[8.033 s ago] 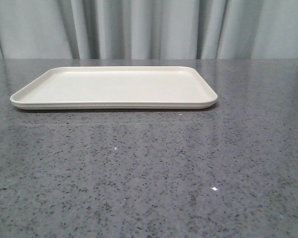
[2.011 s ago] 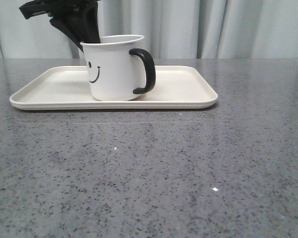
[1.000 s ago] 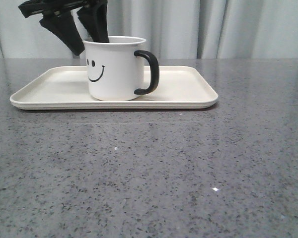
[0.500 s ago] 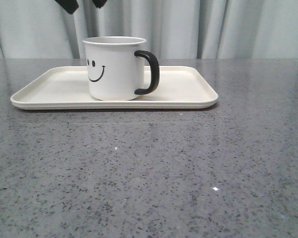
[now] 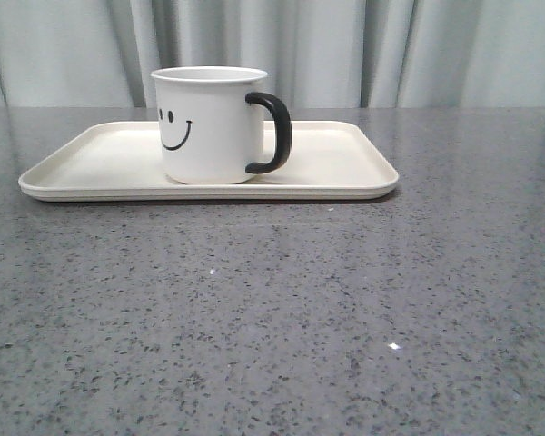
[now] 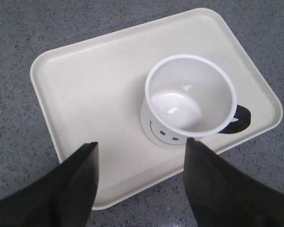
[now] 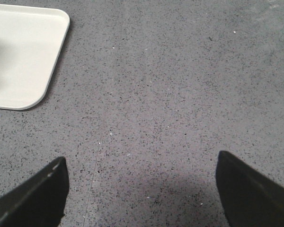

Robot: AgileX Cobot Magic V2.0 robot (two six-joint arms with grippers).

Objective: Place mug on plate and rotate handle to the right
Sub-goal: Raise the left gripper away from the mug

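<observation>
The mug (image 6: pixel 189 101) stands upright on the plate (image 6: pixel 85 90), its empty white inside open to the camera. A smiley face shows on its side, and the black handle (image 6: pixel 240 118) sticks out toward one plate edge. The plate lies on a speckled grey surface (image 6: pixel 38 28). The left gripper (image 6: pixel 141 182) hangs above with its two black fingers (image 6: pixel 71 189) spread apart, touching nothing.

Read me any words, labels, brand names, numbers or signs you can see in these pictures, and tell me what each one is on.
No readable words, numbers or brand names in any view.
The only printed mark is a black smiley face, two dots and a curved mouth, no letters, on the side of the white mug.
The plate under the mug is plain, and so is the grey speckled table.
</observation>
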